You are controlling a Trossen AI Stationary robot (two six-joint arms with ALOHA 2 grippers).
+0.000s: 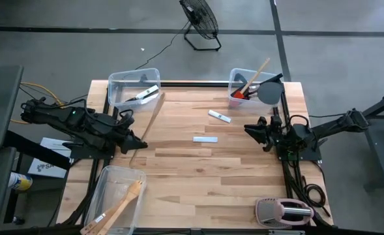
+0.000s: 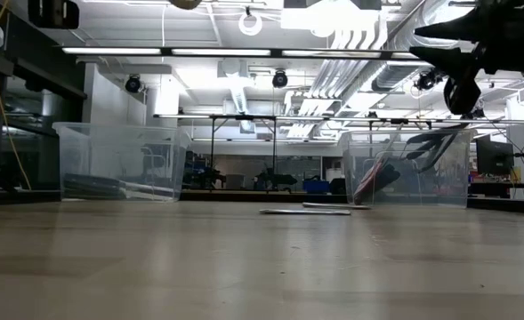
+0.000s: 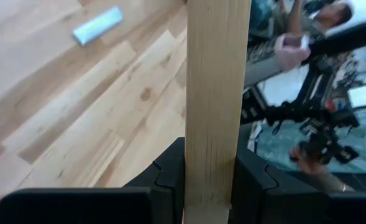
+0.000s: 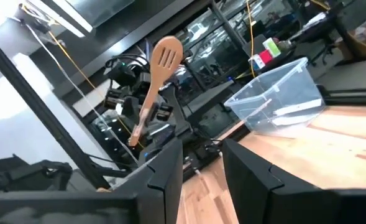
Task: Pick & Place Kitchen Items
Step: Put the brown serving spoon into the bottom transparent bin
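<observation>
While no brand, label or writing is readable anywhere, the views are each showing something different. Going left to right in the high view, the left gripper is hovering above the table's left side, its fingers clamping the handle of a light wooden slotted spoon. The left wrist view is showing that grip close up; the right wrist view is showing the spoon's slotted head raised. Two small flat white bars are lying mid-table. The back right bin is holding a red spatula and a grey spatula. The right gripper is hanging at the right side, fingers narrowly parted and holding nothing. A pink-and-grey toaster is sitting at the near right corner, appearing in the high and left wrist views.
</observation>
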